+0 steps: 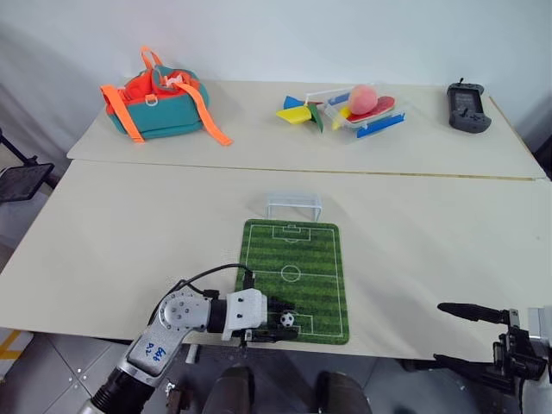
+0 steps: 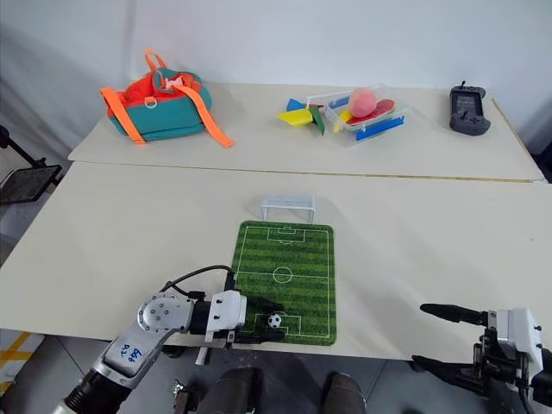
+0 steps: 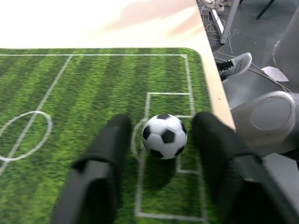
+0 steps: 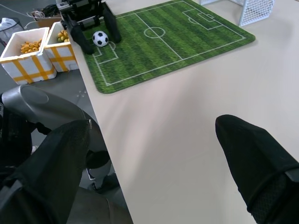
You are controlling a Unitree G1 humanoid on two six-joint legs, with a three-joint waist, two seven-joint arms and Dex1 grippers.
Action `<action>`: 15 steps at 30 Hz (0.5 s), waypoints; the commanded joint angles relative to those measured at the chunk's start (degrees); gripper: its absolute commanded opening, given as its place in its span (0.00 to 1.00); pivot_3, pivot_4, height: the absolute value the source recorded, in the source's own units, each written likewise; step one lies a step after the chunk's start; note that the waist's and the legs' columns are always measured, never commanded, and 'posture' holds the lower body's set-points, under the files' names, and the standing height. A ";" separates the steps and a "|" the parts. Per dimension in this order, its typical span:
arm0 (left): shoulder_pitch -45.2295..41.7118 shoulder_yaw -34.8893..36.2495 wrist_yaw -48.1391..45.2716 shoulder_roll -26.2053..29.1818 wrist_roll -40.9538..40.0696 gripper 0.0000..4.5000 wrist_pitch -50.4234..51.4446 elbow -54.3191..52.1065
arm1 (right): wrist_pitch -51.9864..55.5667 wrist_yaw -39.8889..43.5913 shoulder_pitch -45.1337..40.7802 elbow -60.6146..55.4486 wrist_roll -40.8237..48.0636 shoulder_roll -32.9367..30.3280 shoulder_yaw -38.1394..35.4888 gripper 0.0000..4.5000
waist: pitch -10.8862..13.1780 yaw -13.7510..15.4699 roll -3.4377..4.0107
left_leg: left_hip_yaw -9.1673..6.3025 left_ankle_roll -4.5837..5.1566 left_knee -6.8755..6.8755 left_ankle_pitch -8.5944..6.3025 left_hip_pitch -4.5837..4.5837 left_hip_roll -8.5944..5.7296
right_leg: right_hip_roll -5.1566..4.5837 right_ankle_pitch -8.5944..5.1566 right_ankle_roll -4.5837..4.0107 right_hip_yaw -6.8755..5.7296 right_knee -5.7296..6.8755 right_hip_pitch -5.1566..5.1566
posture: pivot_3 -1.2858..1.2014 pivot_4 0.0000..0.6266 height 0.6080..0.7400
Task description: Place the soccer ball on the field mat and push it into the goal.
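The tiny black-and-white soccer ball (image 3: 164, 136) rests on the green field mat (image 1: 293, 267), in the penalty box at the mat's near end. My left gripper (image 1: 278, 319) reaches in from the left at the table's front edge. It is open, one black finger on each side of the ball, with a small gap on both sides. The pale translucent goal (image 1: 293, 205) stands upright just beyond the mat's far end. My right gripper (image 1: 440, 334) hovers open and empty off the table's front right edge, well away from the mat.
On the far table lie an orange and teal bag (image 1: 159, 105), a clear tray (image 1: 373, 121) of coloured pieces with a pink ball, and a black controller (image 1: 468, 108). White boxes with yellow stripes (image 4: 28, 51) stand on the floor below the table's front edge.
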 commanded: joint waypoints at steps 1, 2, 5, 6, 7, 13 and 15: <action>0.64 -0.44 -1.56 0.63 -1.68 0.84 0.30 -1.77 | -0.22 -0.01 -0.27 0.40 0.32 -0.89 -0.93 1.00 | 0.00 -0.02 0.00 | 0.00 0.00 0.00 0.00 0.00 0.00 | 0.00 0.00 0.00 0.00 0.00 0.00 | 0.52 0.24 1.00; 0.65 -0.33 -1.49 0.52 -1.88 0.90 0.14 -1.97 | -0.21 -0.02 -0.35 0.47 0.25 -0.91 -0.92 1.00 | 0.00 -0.02 0.00 | 0.00 0.00 0.00 0.00 0.00 0.00 | 0.00 0.00 0.00 0.00 0.00 0.00 | 0.52 0.24 1.00; 0.34 0.25 -1.33 0.41 -2.51 0.97 0.13 -2.74 | -0.36 -0.20 -0.66 0.85 -0.09 -1.00 -0.86 1.00 | 0.00 -0.03 0.00 | 0.01 0.00 0.01 0.00 0.00 0.00 | 0.00 0.00 0.01 0.00 0.00 0.00 | 0.52 0.24 1.00; 0.04 0.46 -1.36 0.35 -2.44 0.97 -0.48 -2.44 | -0.36 -0.28 -0.83 0.96 -0.19 -1.02 -0.78 1.00 | 0.00 -0.05 0.00 | 0.01 0.00 0.02 0.00 0.00 0.00 | 0.00 0.00 0.01 0.00 0.00 0.00 | 0.52 0.24 1.00; -0.16 0.58 -1.39 0.30 -2.37 0.97 -0.94 -2.18 | -0.34 -0.31 -0.95 1.03 -0.25 -1.02 -0.72 1.00 | 0.00 -0.06 0.00 | 0.01 0.00 0.04 0.00 0.00 0.00 | 0.00 0.00 0.01 0.00 0.00 0.00 | 0.52 0.24 1.00; -2.43 2.30 -1.12 -0.58 -3.31 0.97 -3.46 -0.32 | -0.23 -1.09 -2.63 1.65 -1.22 -1.00 0.08 1.00 | 0.00 -0.08 0.00 | 0.01 0.00 0.06 0.00 -0.01 0.00 | 0.01 0.01 0.00 0.00 0.02 0.00 | 0.52 0.24 1.00; -2.91 2.73 -1.07 -0.70 -3.55 0.93 -3.75 -0.39 | -0.21 -1.33 -2.85 1.70 -1.43 -0.98 0.06 1.00 | 0.00 -0.05 0.00 | 0.01 0.00 0.06 0.00 -0.01 0.00 | 0.01 0.01 0.00 0.01 0.03 0.00 | 0.52 0.24 1.00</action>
